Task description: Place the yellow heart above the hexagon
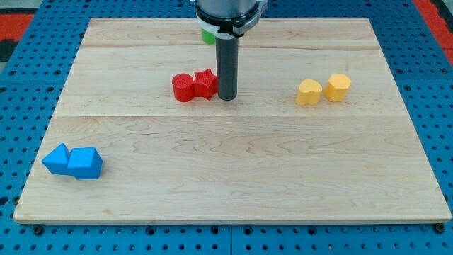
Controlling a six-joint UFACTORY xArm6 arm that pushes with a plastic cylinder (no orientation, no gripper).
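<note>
The yellow heart lies on the wooden board at the view's right. A yellow hexagon sits close to its right and slightly higher in the view, with a small gap between them. My tip stands near the board's middle top, well to the left of both yellow blocks. It is right beside a red block with a notched outline, and whether they touch cannot be told. A red cylinder touches that red block on its left.
A green block shows partly behind the arm near the board's top edge. Two blue blocks, a wedge-like one and a cube-like one, sit together at the bottom left corner.
</note>
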